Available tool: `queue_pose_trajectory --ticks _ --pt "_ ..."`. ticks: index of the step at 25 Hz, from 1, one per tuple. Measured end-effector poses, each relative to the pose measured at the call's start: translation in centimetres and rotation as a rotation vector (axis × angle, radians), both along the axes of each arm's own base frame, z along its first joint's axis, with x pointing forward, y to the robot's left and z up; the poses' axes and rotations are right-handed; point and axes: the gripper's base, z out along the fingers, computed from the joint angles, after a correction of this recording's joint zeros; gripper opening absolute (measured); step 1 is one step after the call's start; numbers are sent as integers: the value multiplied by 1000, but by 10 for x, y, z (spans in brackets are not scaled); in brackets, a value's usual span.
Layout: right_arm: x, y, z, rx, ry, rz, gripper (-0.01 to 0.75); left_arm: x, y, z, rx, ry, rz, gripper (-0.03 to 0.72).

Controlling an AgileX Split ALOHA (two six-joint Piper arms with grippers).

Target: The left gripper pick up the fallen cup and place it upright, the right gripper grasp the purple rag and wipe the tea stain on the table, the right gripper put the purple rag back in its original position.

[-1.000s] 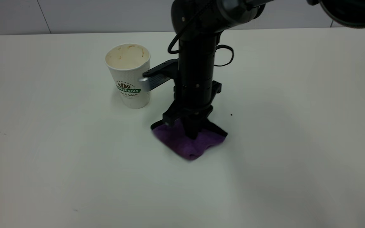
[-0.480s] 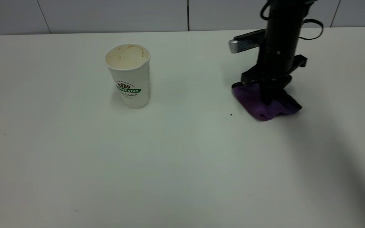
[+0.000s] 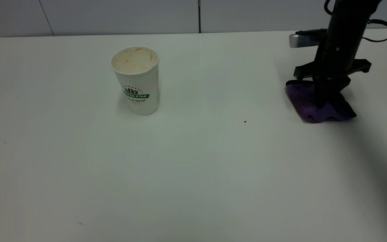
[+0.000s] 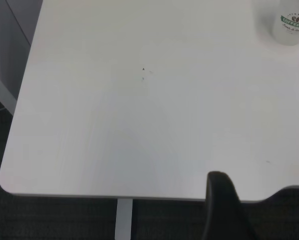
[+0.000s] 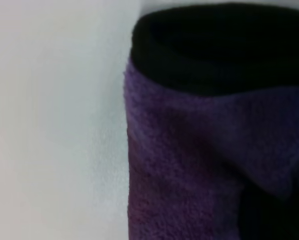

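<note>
Purple cloth fills most of the right wrist view: the purple rag [image 5: 189, 165] is seen so close that only its nap, a black edging band and a strip of the table [image 5: 54, 120] can be made out, and none of the gripper itself is clear there. From the exterior view the right gripper [image 3: 321, 101] points straight down at the far right of the table [image 3: 193, 168], its black fingers together and pinching a bunched fold of the purple rag [image 3: 309, 106], which lies on the surface. The upper arm is cut off by the picture's top edge, and the fingertips sink into the cloth, so their ends are hidden.

The cup [image 3: 136, 80] stands upright, mouth up, well apart from the rag toward the left of centre, with brown marks on its cream inside. In the left wrist view only the cup's [image 4: 291, 25] lower part shows, cropped at a corner.

No brown blotch can be made out on the tabletop in either wide picture; only a tiny dark speck [image 3: 245, 121] sits between cup and rag.

The left gripper [image 4: 224, 210] appears only in its own wrist view, as one dark rounded shape by the table's edge; whether its fingers are apart or together cannot be told. The exterior view does not show it.
</note>
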Motion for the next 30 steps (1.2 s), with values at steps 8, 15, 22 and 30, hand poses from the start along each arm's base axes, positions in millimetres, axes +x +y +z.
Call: queue_pose_trajectory --ticks 8,15,22,30 --pt "-4 18 4 5 14 74 468 0 0 0 0 0 0 435" --pt "-10 24 50 25 76 124 636 0 0 0 0 0 0 435" --pt "-20 58 149 64 -81 207 544 0 0 0 0 0 0 435" --pt "-98 44 235 71 -98 154 536 0 0 0 0 0 0 435"
